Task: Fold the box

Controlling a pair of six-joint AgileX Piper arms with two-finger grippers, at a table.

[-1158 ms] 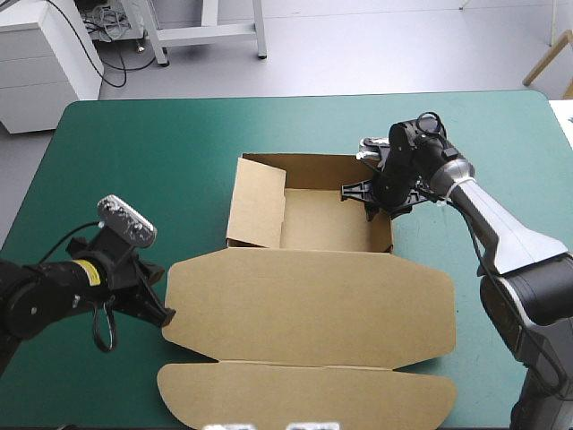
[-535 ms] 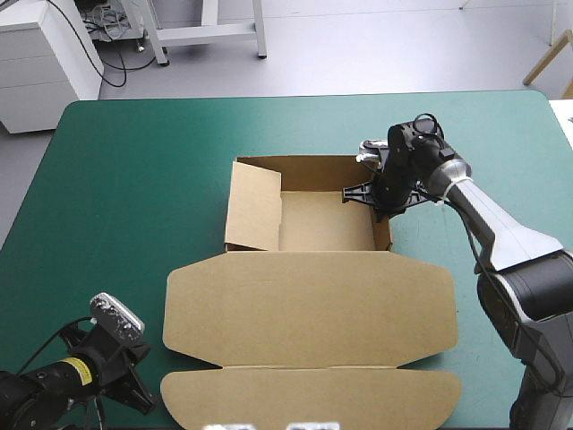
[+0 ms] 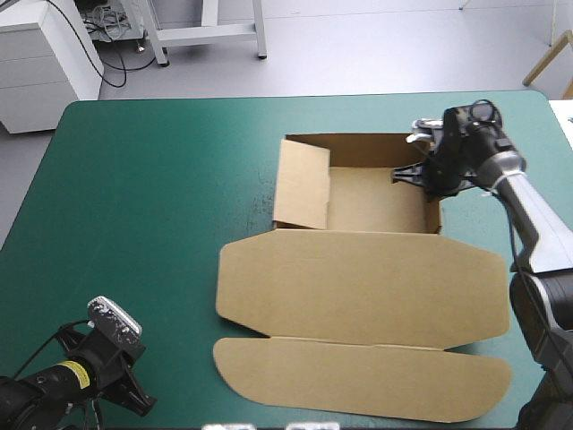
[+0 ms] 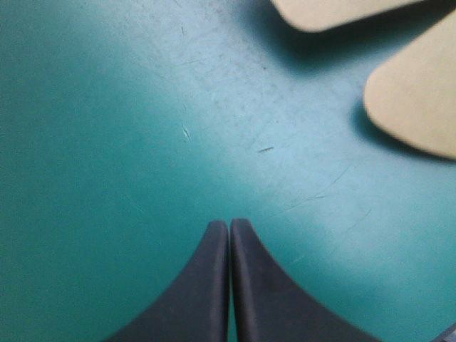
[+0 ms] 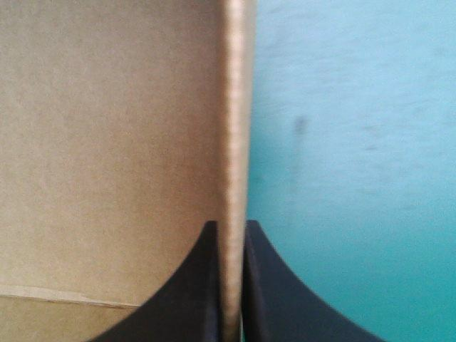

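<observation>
box [image 3: 358,287]: open tray centre-right of frame, lid flat below it | right tool [image 5: 229,226]: pinched on the tray's right-hand wall | left tool [image 4: 229,224]: fingers together, empty, lower left over bare bench [image 3: 134,224] | risk: a one-sided pull may skew the box or buckle the wall

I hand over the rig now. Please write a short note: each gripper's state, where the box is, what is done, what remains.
Left gripper: shut, empty, over the teal-green cover by the table's near-left corner, apart from the box.
Right gripper: shut on the box, clamping the tray's right wall.
Box: open tray toward the table's far right; lid flat on the near side, its front flap flat too.
Done: far and right walls stand.
Left: the left flap leans inward over the tray, seemingly not tucked down.
</observation>
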